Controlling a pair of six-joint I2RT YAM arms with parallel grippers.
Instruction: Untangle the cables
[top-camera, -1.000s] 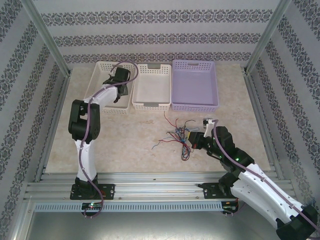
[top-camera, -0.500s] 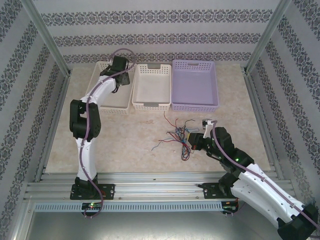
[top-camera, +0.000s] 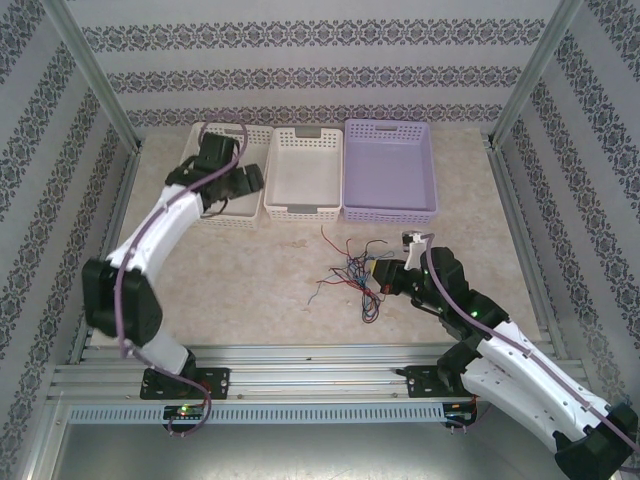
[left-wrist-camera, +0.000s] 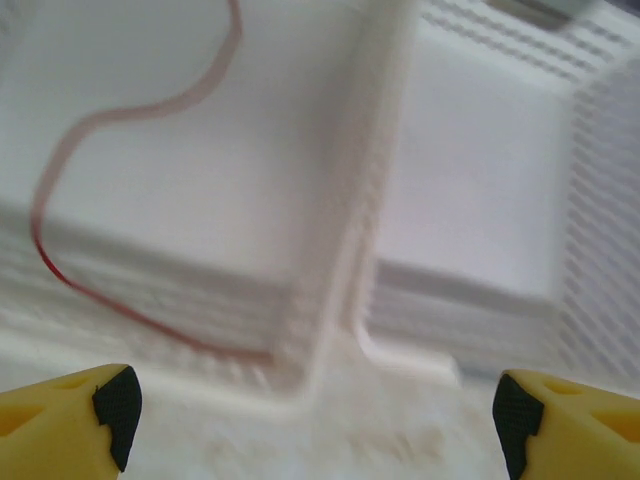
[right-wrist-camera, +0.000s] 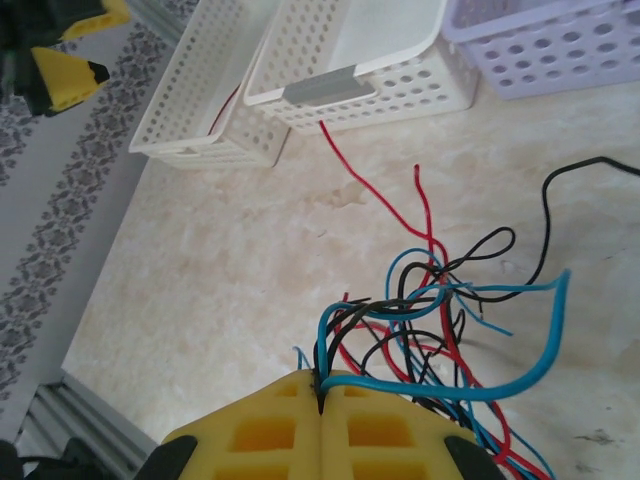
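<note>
Swung down since a second ago, the left arm now has its elbow at the lower left of the top view. The left gripper (top-camera: 232, 190) has opened, its jaws wide apart with nothing between them. It hangs over the near right corner of the left white basket (top-camera: 258, 132) in the upper left of the frame.

We see, in the left wrist view, one red cable (left-wrist-camera: 42, 255) lying in a loose curve on that basket's floor. To the right, along the upper part of the top view, sit the middle white basket (top-camera: 303, 212) and, just beside it, the purple basket (top-camera: 390, 214).

Right of centre on the table (top-camera: 240, 290), the tangled cables (top-camera: 350, 270), red, black and blue, lie in a loose knot in front of those two baskets. One red strand reaches up toward the middle basket.

The right gripper (top-camera: 388, 278) sits at the knot's right edge, little shifted from before. Its jaws are pressed together on black and blue strands.
</note>
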